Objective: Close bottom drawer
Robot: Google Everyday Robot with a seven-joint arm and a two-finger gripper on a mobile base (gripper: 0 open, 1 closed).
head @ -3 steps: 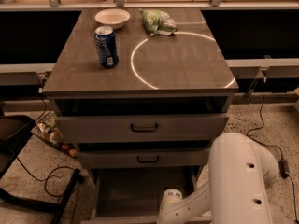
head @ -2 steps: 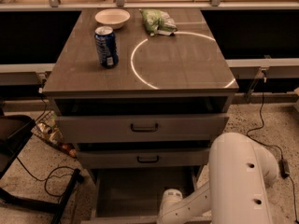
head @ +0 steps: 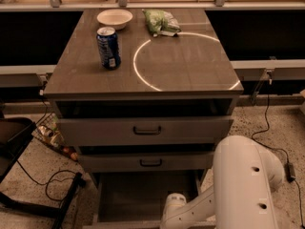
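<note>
The grey cabinet (head: 143,70) has three drawers. The bottom drawer (head: 138,197) is pulled out toward me; I see its deep grey tray, while its front and handle are cut off by the lower edge of the view. The middle drawer (head: 150,162) and top drawer (head: 147,130) show dark bar handles and stand slightly out. My white arm (head: 243,185) reaches down from the right, and its wrist (head: 174,205) is over the tray's front right part. The gripper is below the lower edge of the view, out of sight.
On the cabinet top stand a blue can (head: 108,47), a white bowl (head: 114,18) and a green bag (head: 161,22), beside a white ring mark (head: 143,75). A dark chair base (head: 19,175) and cables (head: 52,187) lie at the left. A cable (head: 271,142) runs at the right.
</note>
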